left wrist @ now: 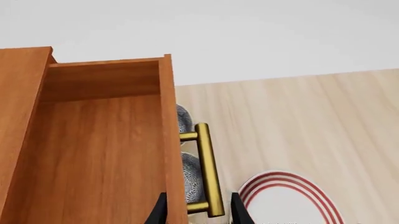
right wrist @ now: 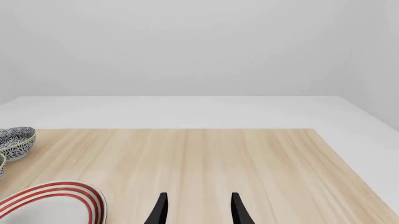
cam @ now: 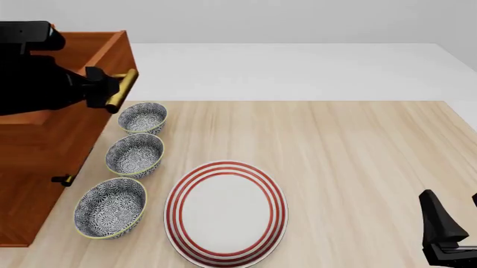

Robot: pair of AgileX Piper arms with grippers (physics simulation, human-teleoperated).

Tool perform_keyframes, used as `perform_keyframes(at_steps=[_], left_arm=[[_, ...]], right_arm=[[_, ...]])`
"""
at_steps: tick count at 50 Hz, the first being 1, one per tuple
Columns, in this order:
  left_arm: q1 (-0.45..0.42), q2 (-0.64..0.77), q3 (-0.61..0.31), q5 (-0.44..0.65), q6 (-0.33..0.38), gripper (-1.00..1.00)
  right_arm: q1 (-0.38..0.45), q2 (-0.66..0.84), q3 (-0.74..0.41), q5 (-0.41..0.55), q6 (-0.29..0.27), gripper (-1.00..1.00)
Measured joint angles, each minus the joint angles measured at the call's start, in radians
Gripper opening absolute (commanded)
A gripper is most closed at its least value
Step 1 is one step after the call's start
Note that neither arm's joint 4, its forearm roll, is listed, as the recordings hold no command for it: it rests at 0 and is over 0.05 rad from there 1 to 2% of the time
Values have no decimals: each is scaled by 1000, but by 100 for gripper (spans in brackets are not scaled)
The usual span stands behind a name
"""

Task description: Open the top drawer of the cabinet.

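The top drawer [left wrist: 100, 154] stands pulled out of the reddish-brown cabinet [cam: 26, 212], and its bare wooden inside shows in the left wrist view. In the front view the drawer [cam: 71, 134] juts toward the bowls. My left gripper [left wrist: 198, 215] is open, with one finger on each side of the drawer front and its gold bar handle [left wrist: 209, 172]. In the front view the left gripper [cam: 103, 94] sits at the handle [cam: 123, 85]. My right gripper [right wrist: 198, 212] is open and empty, low at the table's near right [cam: 447, 234].
Three patterned bowls [cam: 142, 117] [cam: 134, 154] [cam: 110, 207] stand in a row just in front of the cabinet. A white plate with red rings [cam: 225, 212] lies beside them. A lower drawer's gold handle [cam: 63, 180] shows under the open drawer.
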Motion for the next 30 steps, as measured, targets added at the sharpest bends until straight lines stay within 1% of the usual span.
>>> perform_keyframes(at_steps=[30], left_arm=[[-45,1,-17,21,16,100]], right_arm=[[0,0,0,0,0,100]])
